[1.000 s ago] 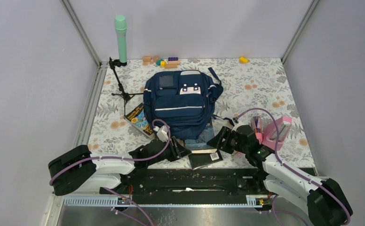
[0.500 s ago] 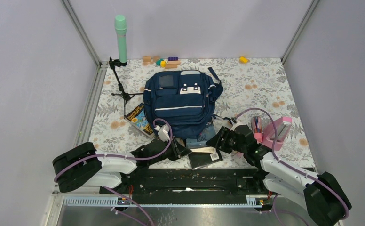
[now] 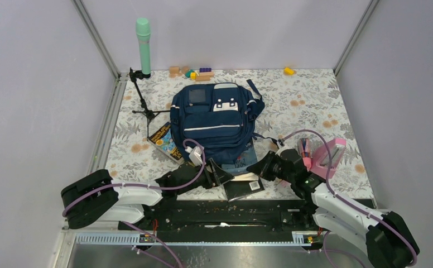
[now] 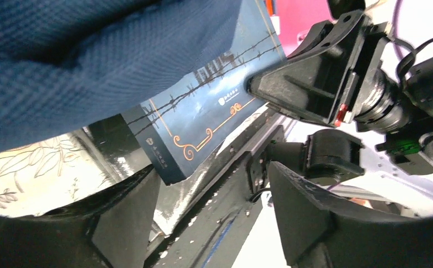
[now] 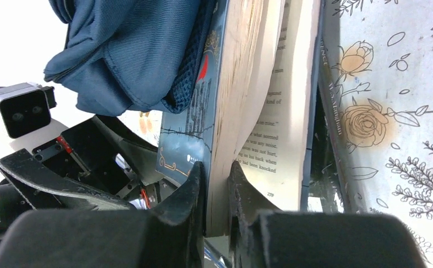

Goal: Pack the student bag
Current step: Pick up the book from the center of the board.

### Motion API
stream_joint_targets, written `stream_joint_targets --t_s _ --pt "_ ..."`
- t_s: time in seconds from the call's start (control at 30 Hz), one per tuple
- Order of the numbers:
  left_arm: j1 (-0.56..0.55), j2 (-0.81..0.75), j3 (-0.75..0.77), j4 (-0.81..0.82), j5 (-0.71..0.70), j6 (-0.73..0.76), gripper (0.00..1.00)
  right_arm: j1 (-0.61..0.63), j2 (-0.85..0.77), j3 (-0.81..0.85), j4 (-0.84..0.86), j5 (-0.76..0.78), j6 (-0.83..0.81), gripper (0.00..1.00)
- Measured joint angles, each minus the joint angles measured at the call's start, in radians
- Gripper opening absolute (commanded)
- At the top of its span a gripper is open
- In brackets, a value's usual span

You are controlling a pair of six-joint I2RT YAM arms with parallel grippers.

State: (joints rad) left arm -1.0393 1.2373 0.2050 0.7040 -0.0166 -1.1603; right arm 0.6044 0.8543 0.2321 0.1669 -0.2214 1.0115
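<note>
The student bag [image 3: 217, 120] lies flat mid-table, navy with pale stripes. A dark blue book [image 3: 242, 162] pokes out from under its near edge. My right gripper [image 3: 260, 167] is shut on that book; in the right wrist view its fingers [image 5: 217, 184] clamp the cover and a wad of pages while the rest of the book [image 5: 281, 100] splays open beside the bag's fabric [image 5: 130, 50]. My left gripper [image 3: 224, 173] stands open at the book's left; in the left wrist view the book's corner [image 4: 203, 128] hangs just above the left gripper [image 4: 211, 206], under the bag [image 4: 91, 56].
A colourful book [image 3: 167, 142] sticks out left of the bag. A black packet [image 3: 245, 188] lies at the table's near edge. A pink pencil case [image 3: 326, 156] stands to the right. A green cylinder on a tripod [image 3: 143, 47] and toy blocks [image 3: 195, 72] sit at the back.
My right gripper has shut on the blue book's cover and pages. My left gripper has opened wide and risen slightly beside the book.
</note>
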Motion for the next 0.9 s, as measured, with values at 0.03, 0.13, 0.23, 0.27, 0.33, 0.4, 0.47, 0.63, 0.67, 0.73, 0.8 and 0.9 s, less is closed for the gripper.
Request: stream_joint_targets --t_s 0.03,0.13,0.23,0.27,0.33,0.4,0.47,0.63,0.67,0.73,0.8,0.9 --pt "0.0 -0.001 0.004 0.006 0.001 -0.004 0.82 0.0 -0.018 0.0 -0.011 0.002 0.01 0.0" --pt "0.0 -0.004 0.011 0.013 0.001 -0.011 0.88 0.002 -0.072 0.0 -0.045 0.008 0.036 0.0" --pt "0.0 -0.004 0.018 0.018 0.002 -0.016 0.9 0.005 -0.142 0.002 -0.105 0.019 0.063 0.0" --pt "0.0 -0.004 0.02 0.019 0.002 -0.019 0.91 0.005 -0.159 0.005 -0.123 0.021 0.069 0.0" --pt "0.0 -0.002 0.026 0.023 0.006 -0.021 0.91 0.006 -0.195 0.014 -0.164 0.024 0.085 0.0" --pt "0.0 0.014 0.036 0.028 0.012 -0.026 0.91 0.006 -0.221 0.02 -0.185 0.026 0.101 0.0" --pt "0.0 0.042 0.05 0.034 0.023 -0.028 0.91 0.006 -0.237 0.021 -0.194 0.027 0.118 0.0" --pt "0.001 0.107 0.064 0.089 0.049 -0.051 0.92 0.006 -0.25 0.021 -0.195 0.026 0.161 0.0" --pt "0.001 0.115 0.065 0.099 0.054 -0.055 0.92 0.006 -0.255 0.021 -0.196 0.026 0.166 0.0" --pt "0.0 0.124 0.071 0.104 0.061 -0.063 0.92 0.006 -0.27 0.024 -0.211 0.026 0.172 0.0" --pt "-0.002 0.127 0.076 0.106 0.066 -0.068 0.9 0.006 -0.282 0.033 -0.227 0.026 0.175 0.0" --pt "-0.006 0.135 0.087 0.106 0.067 -0.071 0.73 0.006 -0.293 0.042 -0.23 0.025 0.19 0.0"
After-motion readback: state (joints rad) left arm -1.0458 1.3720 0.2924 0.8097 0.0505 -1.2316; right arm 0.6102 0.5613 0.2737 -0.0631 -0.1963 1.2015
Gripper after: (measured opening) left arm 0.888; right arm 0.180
